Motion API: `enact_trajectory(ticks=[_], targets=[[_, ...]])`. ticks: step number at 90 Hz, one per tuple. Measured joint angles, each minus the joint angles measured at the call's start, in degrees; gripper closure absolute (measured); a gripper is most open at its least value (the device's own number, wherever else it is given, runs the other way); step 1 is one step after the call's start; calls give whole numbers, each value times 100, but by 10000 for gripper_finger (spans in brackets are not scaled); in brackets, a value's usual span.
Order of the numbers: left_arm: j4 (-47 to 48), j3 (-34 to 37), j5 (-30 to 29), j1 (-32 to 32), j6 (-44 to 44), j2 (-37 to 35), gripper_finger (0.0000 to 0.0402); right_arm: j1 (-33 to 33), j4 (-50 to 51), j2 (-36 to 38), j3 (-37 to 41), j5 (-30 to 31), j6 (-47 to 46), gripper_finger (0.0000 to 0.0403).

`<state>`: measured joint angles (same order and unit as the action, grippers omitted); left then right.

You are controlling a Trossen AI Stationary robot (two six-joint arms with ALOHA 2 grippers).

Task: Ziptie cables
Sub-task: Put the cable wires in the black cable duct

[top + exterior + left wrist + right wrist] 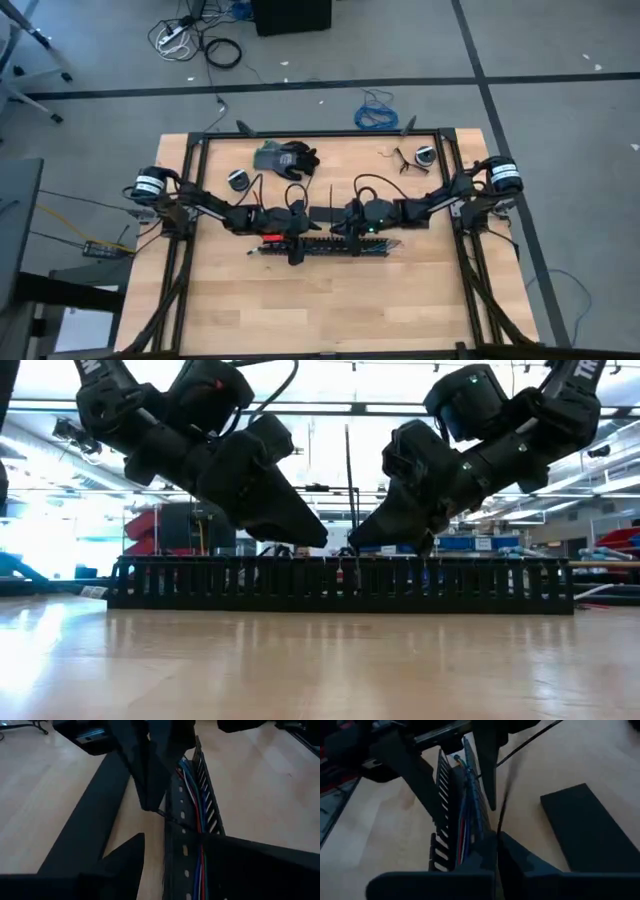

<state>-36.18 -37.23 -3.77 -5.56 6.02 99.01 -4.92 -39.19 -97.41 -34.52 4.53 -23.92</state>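
Pale wood of the bench (330, 310) lies bare on the near side, giving open room there. Mid-bench, a black slotted cable duct (325, 246) runs left to right, and the cables (196, 820), red, blue, green and white strands, lie along its channel. The left gripper (296, 243) and right gripper (342, 232) meet over the duct's middle; the right pinches a thin black strip (506, 802), likely the ziptie, while I cannot tell the left's jaws. Judging by this, threading is underway and cinching remains. Farther off sit a black glove (287, 158) and the bench's far rail, so backing room is tighter.
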Motion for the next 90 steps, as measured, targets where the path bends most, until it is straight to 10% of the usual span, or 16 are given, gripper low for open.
enact_trajectory(ticks=[52,90], targets=[[-173,-356,66,70,-90,589,206,-167,-21,-2,0,134,-128,402],[-150,-353,149,70,-151,592,282,-167,-139,-7,0,338,-191,403]])
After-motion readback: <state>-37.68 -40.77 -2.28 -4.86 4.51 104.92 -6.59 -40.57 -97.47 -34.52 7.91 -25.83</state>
